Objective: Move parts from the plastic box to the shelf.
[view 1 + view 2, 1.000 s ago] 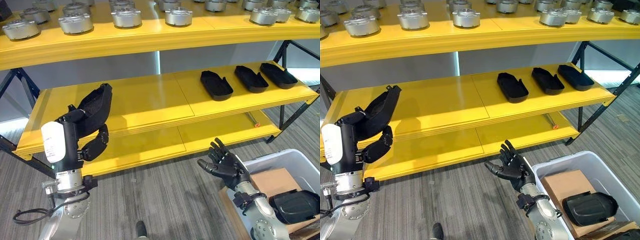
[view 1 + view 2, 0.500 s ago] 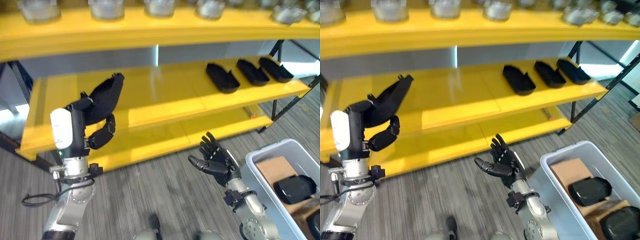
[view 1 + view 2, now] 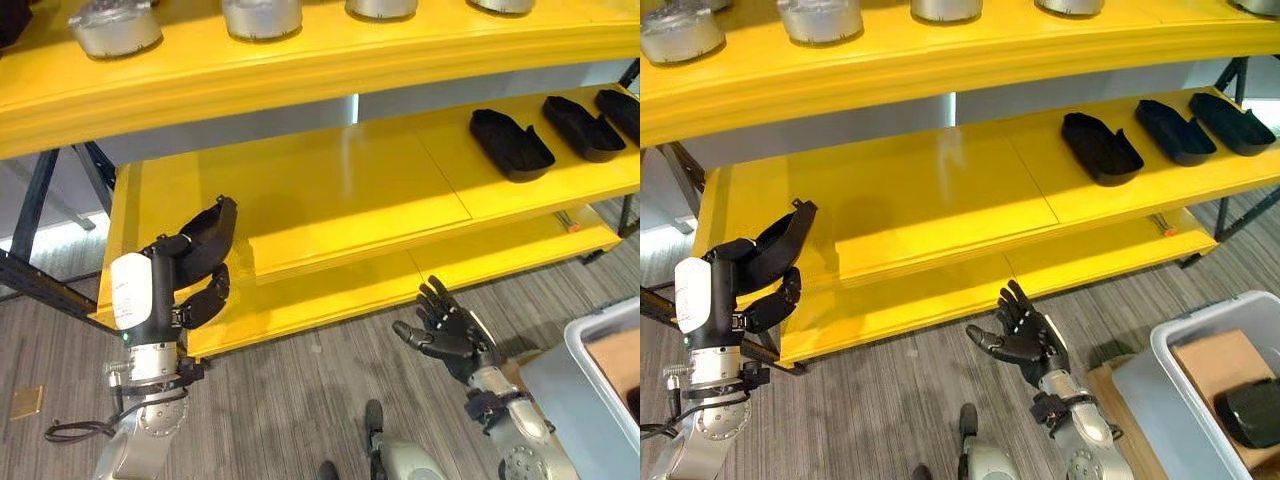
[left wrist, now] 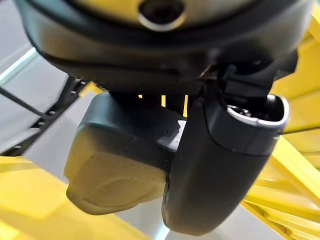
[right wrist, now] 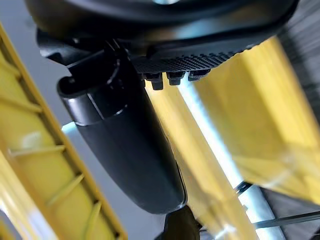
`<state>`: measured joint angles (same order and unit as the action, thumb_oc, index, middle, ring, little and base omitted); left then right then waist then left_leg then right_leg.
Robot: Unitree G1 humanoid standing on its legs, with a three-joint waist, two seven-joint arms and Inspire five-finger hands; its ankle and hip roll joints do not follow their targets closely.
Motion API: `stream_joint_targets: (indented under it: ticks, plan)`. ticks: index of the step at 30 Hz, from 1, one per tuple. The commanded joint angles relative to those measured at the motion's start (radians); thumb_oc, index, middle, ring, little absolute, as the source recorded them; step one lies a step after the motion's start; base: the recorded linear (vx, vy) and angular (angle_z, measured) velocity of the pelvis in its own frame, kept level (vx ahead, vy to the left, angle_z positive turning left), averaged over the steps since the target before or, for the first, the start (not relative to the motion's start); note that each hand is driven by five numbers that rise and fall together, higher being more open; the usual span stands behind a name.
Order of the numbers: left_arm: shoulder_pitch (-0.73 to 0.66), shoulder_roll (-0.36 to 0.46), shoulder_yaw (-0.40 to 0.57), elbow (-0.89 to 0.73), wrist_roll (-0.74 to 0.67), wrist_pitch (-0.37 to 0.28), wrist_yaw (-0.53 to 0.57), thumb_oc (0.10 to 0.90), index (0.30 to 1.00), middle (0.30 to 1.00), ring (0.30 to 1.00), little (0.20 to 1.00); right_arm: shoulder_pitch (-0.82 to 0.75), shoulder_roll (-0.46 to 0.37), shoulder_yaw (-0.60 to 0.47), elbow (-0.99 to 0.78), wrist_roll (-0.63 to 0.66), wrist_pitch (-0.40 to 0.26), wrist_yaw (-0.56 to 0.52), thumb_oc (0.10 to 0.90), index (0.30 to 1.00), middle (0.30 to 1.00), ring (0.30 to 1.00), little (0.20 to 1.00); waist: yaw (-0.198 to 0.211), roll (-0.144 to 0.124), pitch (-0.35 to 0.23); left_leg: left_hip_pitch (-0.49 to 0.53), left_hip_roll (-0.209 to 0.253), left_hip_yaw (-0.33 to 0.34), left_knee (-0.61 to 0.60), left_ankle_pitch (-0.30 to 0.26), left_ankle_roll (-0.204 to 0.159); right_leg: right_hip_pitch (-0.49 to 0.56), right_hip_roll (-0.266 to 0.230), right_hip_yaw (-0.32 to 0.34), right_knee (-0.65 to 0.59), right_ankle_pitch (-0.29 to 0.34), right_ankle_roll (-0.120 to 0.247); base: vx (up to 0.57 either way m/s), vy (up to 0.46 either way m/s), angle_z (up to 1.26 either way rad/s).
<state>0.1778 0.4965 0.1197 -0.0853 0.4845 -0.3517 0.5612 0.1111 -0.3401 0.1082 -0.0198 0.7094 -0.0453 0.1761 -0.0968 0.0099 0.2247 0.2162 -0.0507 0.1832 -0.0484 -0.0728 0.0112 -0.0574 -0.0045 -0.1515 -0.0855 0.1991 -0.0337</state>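
Both arms silver-grey metal with round machined wrist joints and small screws. Left hand (image 3: 185, 270) dark, jointed segments, thumb under a white cover with a green dot. Right hand (image 3: 1025, 338) matte black, black collar at wrist.

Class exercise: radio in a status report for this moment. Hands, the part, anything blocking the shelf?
Left hand shut on black part, raised before middle shelf. Right hand open, holding nothing, low by plastic box. Shelf ahead of part bare; three black parts further right.

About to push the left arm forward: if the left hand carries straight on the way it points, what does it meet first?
Probably just the gap above the yellow middle shelf: the left hand, holding a black part, points up over its front left edge. Depth is unclear.
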Motion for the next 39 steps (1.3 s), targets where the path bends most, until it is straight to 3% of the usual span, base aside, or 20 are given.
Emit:
stream_joint_targets:
  ticks: [1, 16, 20, 22, 24, 25, 27, 29, 32, 33, 34, 36, 39]
  plan:
    - [-0.083, 0.08, 0.054, -0.134, -0.016, -0.083, 0.085, 0.4, 0.3, 0.3, 0.3, 0.3, -0.044, -0.002, -0.016, -0.051, 0.009, -0.119, 0.034, 0.9, 1.0, 1.0, 1.0, 1.0, -0.009, -0.001, -0.136, -0.064, 0.048, 0.08, -0.039, 0.007, -0.018, 0.037, -0.032, 0.008, -0.002, -0.103, 0.159, 0.1, -0.022, -0.16]
    - [-0.106, 0.083, 0.037, -0.155, -0.005, -0.111, 0.094, 0.4, 0.3, 0.3, 0.3, 0.3, -0.023, -0.02, -0.023, -0.051, 0.004, -0.119, 0.041, 0.9, 1.0, 1.0, 1.0, 1.0, -0.03, 0.016, -0.131, -0.08, 0.074, 0.109, -0.039, 0.032, -0.05, 0.075, -0.032, 0.015, -0.002, -0.153, 0.137, 0.07, -0.021, -0.04]
    - [-0.13, 0.085, 0.029, -0.17, -0.007, -0.085, 0.099, 0.4, 0.3, 0.3, 0.3, 0.3, -0.02, -0.02, -0.026, -0.059, 0.0, -0.114, 0.041, 0.9, 1.0, 1.0, 1.0, 1.0, -0.042, 0.015, -0.128, -0.076, 0.069, 0.121, 0.0, 0.022, -0.052, 0.081, -0.032, 0.023, -0.002, -0.158, 0.127, 0.07, -0.066, 0.0]
    - [-0.158, 0.092, 0.01, -0.162, 0.0, -0.061, 0.121, 0.4, 0.3, 0.3, 0.3, 0.3, -0.016, -0.025, -0.026, -0.06, -0.007, -0.121, 0.047, 0.9, 1.0, 1.0, 1.0, 1.0, -0.054, 0.011, -0.125, -0.101, 0.077, 0.156, 0.167, 0.026, -0.062, 0.091, -0.027, 0.001, -0.002, -0.173, 0.1, 0.04, -0.13, 0.05]
    - [-0.165, 0.093, 0.004, -0.159, 0.003, -0.058, 0.128, 0.4, 0.3, 0.3, 0.3, 0.3, -0.015, -0.027, -0.027, -0.059, -0.007, -0.126, 0.048, 0.9, 1.0, 1.0, 1.0, 1.0, -0.053, 0.005, -0.121, -0.126, 0.086, 0.159, 0.241, 0.046, -0.07, 0.097, -0.025, -0.008, -0.002, -0.174, 0.089, 0.02, -0.174, 0.17]
    - [-0.178, 0.093, -0.003, -0.154, 0.01, -0.053, 0.139, 0.4, 0.3, 0.3, 0.3, 0.3, -0.012, -0.03, -0.031, -0.045, -0.018, -0.146, 0.06, 0.9, 1.0, 1.0, 1.0, 1.0, -0.044, -0.014, -0.099, -0.222, 0.098, 0.122, 0.435, 0.09, -0.079, 0.118, -0.019, -0.007, -0.002, -0.168, 0.068, 0.01, -0.194, 0.15]
    - [-0.183, 0.094, -0.002, -0.152, 0.014, -0.042, 0.138, 0.4, 0.3, 0.3, 0.3, 0.3, -0.015, -0.028, -0.031, -0.029, -0.021, -0.154, 0.068, 0.9, 1.0, 1.0, 1.0, 1.0, -0.041, -0.024, -0.09, -0.262, 0.104, 0.105, 0.478, 0.097, -0.075, 0.12, -0.019, 0.005, -0.002, -0.16, 0.064, 0.02, -0.124, 0.11]
    - [-0.183, 0.097, 0.004, -0.149, 0.012, -0.034, 0.142, 0.4, 0.3, 0.3, 0.3, 0.3, -0.02, -0.031, -0.036, -0.015, -0.021, -0.155, 0.081, 0.9, 1.0, 1.0, 1.0, 1.0, -0.043, -0.028, -0.086, -0.267, 0.127, 0.105, 0.441, 0.096, -0.074, 0.123, -0.017, 0.019, -0.002, -0.16, 0.066, 0.06, 0.027, -0.13]
    - [-0.163, 0.106, 0.023, -0.153, 0.011, -0.015, 0.162, 0.4, 0.3, 0.3, 0.3, 0.3, -0.015, -0.046, -0.047, -0.018, -0.012, -0.13, 0.1, 0.9, 1.0, 1.0, 1.0, 1.0, -0.051, -0.016, -0.096, -0.217, 0.175, 0.1, 0.211, 0.134, -0.091, 0.127, -0.021, 0.047, -0.002, -0.172, 0.083, 0.12, 0.216, -0.22]
    - [-0.153, 0.113, 0.037, -0.149, -0.002, -0.014, 0.169, 0.4, 0.3, 0.3, 0.3, 0.3, -0.001, -0.053, -0.047, -0.029, -0.008, -0.119, 0.103, 0.9, 1.0, 1.0, 1.0, 1.0, -0.048, -0.021, -0.101, -0.218, 0.229, 0.077, 0.061, 0.22, -0.12, 0.141, -0.037, 0.068, -0.002, -0.183, 0.094, 0.21, 0.432, -0.17]
    - [-0.151, 0.117, 0.046, -0.135, -0.02, -0.024, 0.167, 0.4, 0.3, 0.3, 0.3, 0.3, 0.006, -0.058, -0.045, -0.032, -0.005, -0.112, 0.102, 0.9, 1.0, 1.0, 1.0, 1.0, -0.045, -0.032, -0.103, -0.23, 0.263, 0.062, -0.004, 0.255, -0.134, 0.153, -0.058, 0.08, -0.002, -0.19, 0.102, 0.17, 0.333, -0.21]
    - [-0.156, 0.117, 0.043, -0.124, -0.022, -0.024, 0.167, 0.4, 0.3, 0.3, 0.3, 0.3, 0.005, -0.057, -0.038, -0.028, -0.005, -0.112, 0.101, 0.9, 1.0, 1.0, 1.0, 1.0, -0.043, -0.039, -0.102, -0.238, 0.272, 0.052, -0.026, 0.255, -0.136, 0.16, -0.07, 0.083, -0.002, -0.192, 0.107, 0.07, 0.161, -0.23]
    - [-0.175, 0.126, 0.027, -0.114, -0.017, 0.001, 0.167, 0.4, 0.3, 0.3, 0.3, 0.3, -0.003, -0.06, -0.017, -0.007, 0.01, -0.125, 0.103, 0.9, 1.0, 1.0, 1.0, 1.0, -0.034, -0.037, -0.1, -0.232, 0.26, -0.014, -0.039, 0.19, -0.131, 0.169, -0.095, 0.101, -0.002, -0.193, 0.12, 0.09, 0.2, -0.39]
